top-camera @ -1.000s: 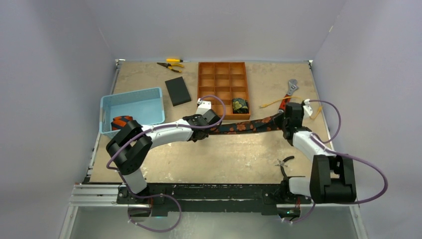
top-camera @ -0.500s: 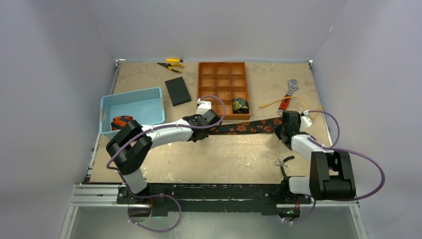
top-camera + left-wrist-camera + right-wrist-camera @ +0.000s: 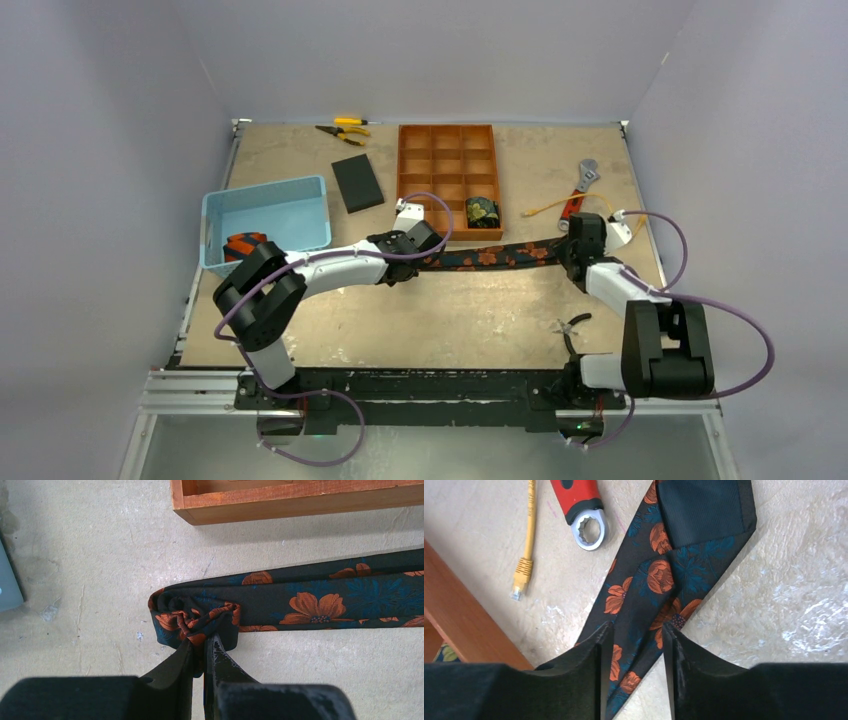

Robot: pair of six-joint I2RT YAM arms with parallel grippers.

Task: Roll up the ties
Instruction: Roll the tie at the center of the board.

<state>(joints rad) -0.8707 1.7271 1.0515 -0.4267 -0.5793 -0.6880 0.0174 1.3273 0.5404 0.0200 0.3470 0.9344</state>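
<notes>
A dark tie with orange flowers [image 3: 495,255] lies stretched across the table between my two grippers. My left gripper [image 3: 202,642] is shut on the tie's folded middle, which is curled into a small loose roll [image 3: 192,617]. The left gripper [image 3: 402,262] sits at the tie's left end in the top view. My right gripper [image 3: 637,630] stands open over the wide end [image 3: 694,555], which lies flat on the table with its black lining showing. A rolled green-gold tie [image 3: 482,211] sits in the wooden tray. A rolled navy-orange tie [image 3: 243,245] lies in the blue basket.
The wooden compartment tray [image 3: 447,128] stands at the back centre, the blue basket [image 3: 265,187] at the left. A black pad [image 3: 357,183] lies between them. A red-handled wrench [image 3: 583,510] and yellow cable [image 3: 526,545] lie beside the tie's wide end. Pliers [image 3: 572,330] lie near the right base.
My right gripper has come down with the tie's wide end, then opened and let it go onto the table. The left gripper has kept its hold and place.
</notes>
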